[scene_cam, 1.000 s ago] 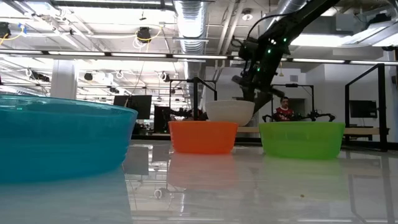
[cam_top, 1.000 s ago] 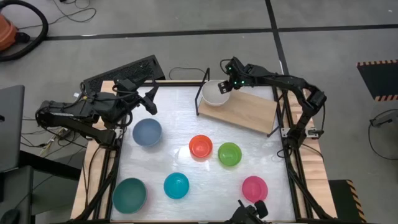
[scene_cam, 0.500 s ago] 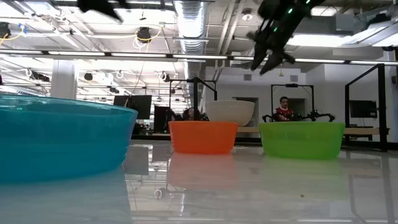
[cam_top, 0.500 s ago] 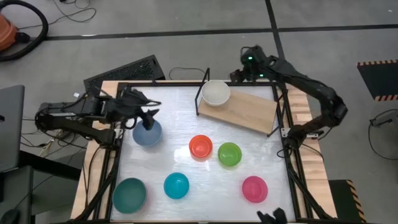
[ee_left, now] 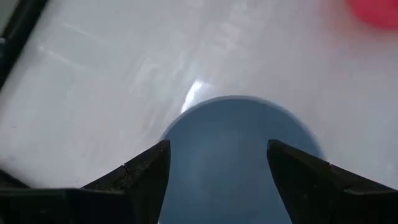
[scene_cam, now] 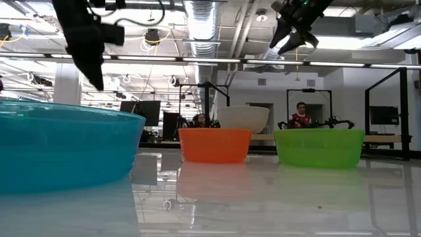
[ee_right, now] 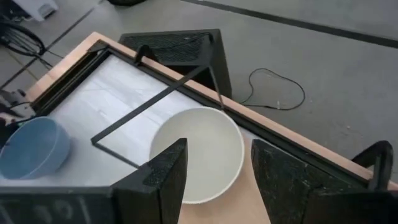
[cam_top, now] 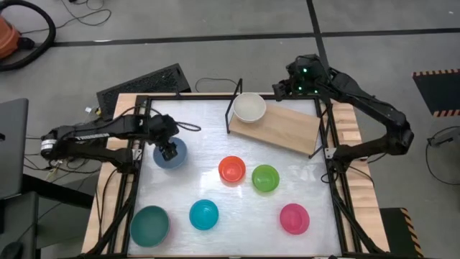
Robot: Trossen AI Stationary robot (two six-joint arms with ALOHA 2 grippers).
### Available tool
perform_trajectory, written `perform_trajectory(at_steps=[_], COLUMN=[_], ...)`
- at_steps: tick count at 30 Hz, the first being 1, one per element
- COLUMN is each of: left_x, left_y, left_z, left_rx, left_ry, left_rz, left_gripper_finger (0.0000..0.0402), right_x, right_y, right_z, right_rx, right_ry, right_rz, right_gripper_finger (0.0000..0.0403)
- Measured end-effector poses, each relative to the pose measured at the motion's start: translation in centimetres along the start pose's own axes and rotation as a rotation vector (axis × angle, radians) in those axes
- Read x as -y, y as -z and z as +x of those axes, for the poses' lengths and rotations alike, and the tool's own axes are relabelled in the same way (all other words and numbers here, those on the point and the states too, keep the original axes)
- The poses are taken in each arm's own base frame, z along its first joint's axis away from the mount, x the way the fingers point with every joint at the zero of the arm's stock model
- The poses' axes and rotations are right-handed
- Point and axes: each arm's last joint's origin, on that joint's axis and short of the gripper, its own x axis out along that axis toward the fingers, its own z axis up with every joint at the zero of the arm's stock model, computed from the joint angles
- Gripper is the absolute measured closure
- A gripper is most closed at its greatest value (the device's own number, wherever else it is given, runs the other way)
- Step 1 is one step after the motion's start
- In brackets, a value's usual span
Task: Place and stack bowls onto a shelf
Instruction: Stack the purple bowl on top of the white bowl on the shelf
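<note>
Left gripper [cam_top: 169, 149] open and empty, low over the blue-grey bowl [cam_top: 170, 154] near the counter's [cam_top: 194, 126] left edge. Right gripper [cam_top: 282, 89] open too, holding nothing, up high by the shelf's [cam_top: 287, 128] far edge. White bowl [cam_top: 249, 107] on the shelf's left end. Orange-red bowl [cam_top: 232, 170] and lime green bowl [cam_top: 265, 178] side by side mid-counter.

overhead and right wrist share white bowl [cam_top: 249, 107] [ee_right: 196, 153].
</note>
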Motion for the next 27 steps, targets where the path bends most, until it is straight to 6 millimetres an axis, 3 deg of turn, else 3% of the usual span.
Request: perform_trajectory(at_steps=[14, 23, 27], left_x=[-4.8, -5.5, -5.4], left_y=[1.1, 0.6, 0.6], left_z=[3.3, 6.5, 8.3], left_rx=[-0.087, -0.236, -0.326], left_ry=[0.028, 0.055, 0.071], left_rz=[0.023, 0.063, 0.069], left_gripper_finger=[0.015, 0.0151, 0.0177], right_x=[-0.7, -0.9, -1.3], right_y=[0.5, 0.6, 0.7], right_z=[0.4, 0.4, 0.4], right_rx=[-0.039, -0.041, -0.045], right_ry=[-0.011, -0.02, -0.031], right_rz=[-0.022, -0.025, -0.034], right_gripper_finger=[0.02, 0.02, 0.02])
